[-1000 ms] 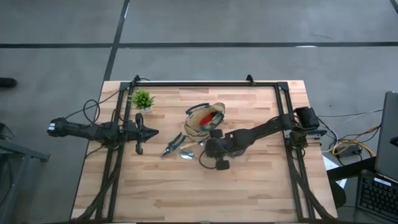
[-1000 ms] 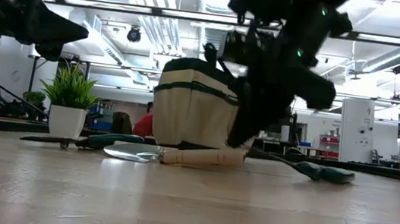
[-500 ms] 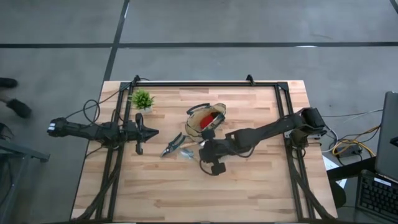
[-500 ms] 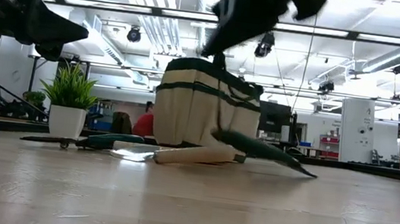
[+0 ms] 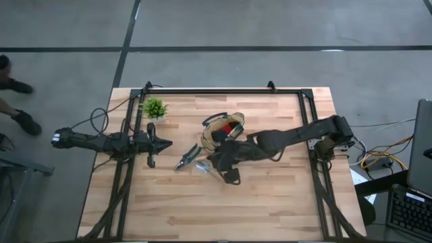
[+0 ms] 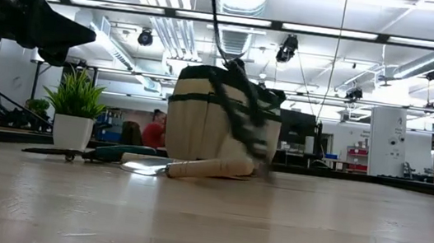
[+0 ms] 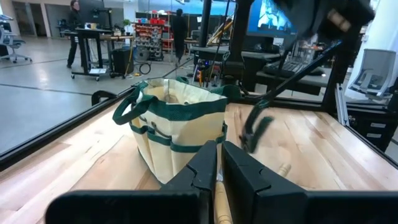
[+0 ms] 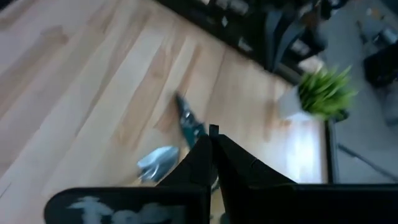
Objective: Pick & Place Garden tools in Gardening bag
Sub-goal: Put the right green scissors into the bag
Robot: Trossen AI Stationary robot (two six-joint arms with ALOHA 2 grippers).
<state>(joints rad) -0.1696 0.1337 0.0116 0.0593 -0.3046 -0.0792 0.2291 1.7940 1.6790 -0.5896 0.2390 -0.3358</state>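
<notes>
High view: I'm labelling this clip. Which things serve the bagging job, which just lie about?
Job: gardening bag; red-headed tool inside; pruners; trowel; second pruners in right gripper beside bag.
Lying about: potted plant; left gripper idle near it.

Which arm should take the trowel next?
Right. Its gripper is close to the trowel beside the gardening bag; the left gripper waits farther off near the table's left side.
</notes>
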